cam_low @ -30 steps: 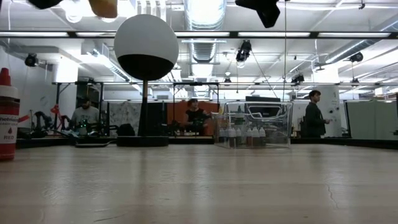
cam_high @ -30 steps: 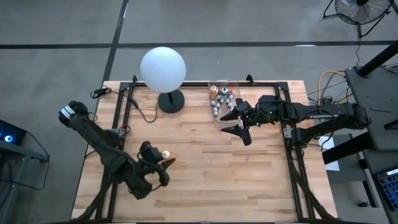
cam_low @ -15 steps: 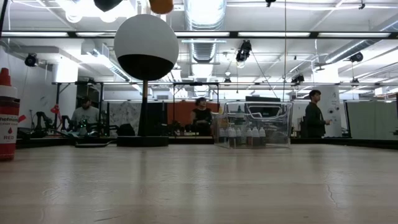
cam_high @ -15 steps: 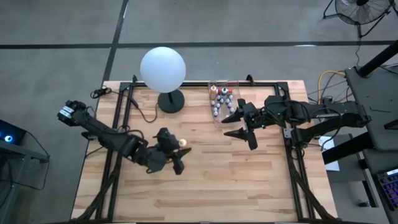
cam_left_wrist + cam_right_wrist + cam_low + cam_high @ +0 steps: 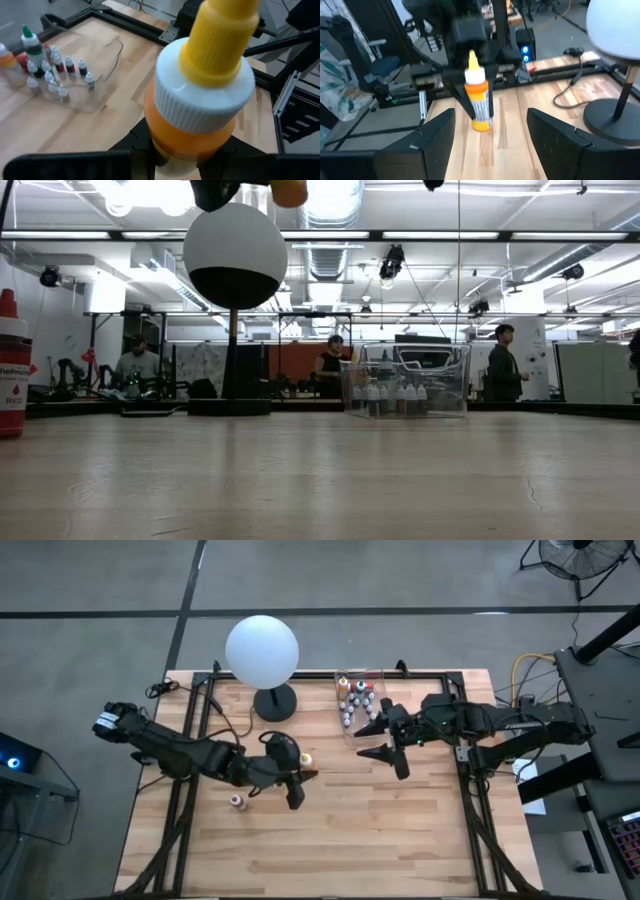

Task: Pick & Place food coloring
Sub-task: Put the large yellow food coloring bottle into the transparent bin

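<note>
My left gripper (image 5: 300, 770) is above the table's middle, shut on a food coloring bottle (image 5: 304, 758) with an orange body, white collar and yellow tip. The right wrist view shows that bottle (image 5: 479, 102) upright. My right gripper (image 5: 373, 740) hovers open just near of the clear bin (image 5: 360, 698), facing the left gripper. The bin rests on the far part of the table and holds several small dropper bottles (image 5: 50, 70). Another bottle (image 5: 237, 801) with a red cap stands on the table near the left arm. My left gripper pinches the bottle's orange body (image 5: 192, 132) low down, between its two fingers (image 5: 462, 100). The fingers come about level from the table's left. The bottle is lifted clear of the table, upright with its yellow tip (image 5: 222, 35) up.
A white globe lamp (image 5: 262, 650) stands on a dark base (image 5: 275, 703) at the far left of the table, its cable trailing left. A black frame (image 5: 470, 780) edges the table. People stand in the room beyond, as the low view shows. Bare wood (image 5: 400, 830) lies on the near right.
My left gripper has carried the orange bottle from the near left part of the table toward the right and far side, closer to the bin. The red-capped bottle, hidden under the arm before, now shows on the table.
</note>
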Robot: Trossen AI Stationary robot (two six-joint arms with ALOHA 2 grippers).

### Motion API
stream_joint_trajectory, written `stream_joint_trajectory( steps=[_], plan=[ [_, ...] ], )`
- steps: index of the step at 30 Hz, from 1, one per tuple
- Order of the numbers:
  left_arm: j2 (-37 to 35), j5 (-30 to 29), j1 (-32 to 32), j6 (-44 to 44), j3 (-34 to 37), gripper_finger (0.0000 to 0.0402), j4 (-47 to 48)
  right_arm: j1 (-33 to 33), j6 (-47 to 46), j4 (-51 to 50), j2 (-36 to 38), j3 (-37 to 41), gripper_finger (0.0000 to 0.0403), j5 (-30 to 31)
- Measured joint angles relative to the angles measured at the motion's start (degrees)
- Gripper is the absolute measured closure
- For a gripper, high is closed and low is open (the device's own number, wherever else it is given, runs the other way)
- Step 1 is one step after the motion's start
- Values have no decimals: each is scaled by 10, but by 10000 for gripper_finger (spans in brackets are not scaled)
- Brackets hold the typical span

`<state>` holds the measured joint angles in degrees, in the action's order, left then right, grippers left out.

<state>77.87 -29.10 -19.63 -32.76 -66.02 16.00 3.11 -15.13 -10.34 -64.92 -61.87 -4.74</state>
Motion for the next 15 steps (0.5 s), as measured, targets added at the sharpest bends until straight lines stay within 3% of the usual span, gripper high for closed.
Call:
stream_joint_trajectory(
  steps=[6,15],
  plan=[
    [6,10,21,43,-43,326,22,0,13,-4,-48,-20,165,-5],
    [8,13,34,72,-76,326,48,0,57,-1,-131,-117,170,-16]
  ],
)
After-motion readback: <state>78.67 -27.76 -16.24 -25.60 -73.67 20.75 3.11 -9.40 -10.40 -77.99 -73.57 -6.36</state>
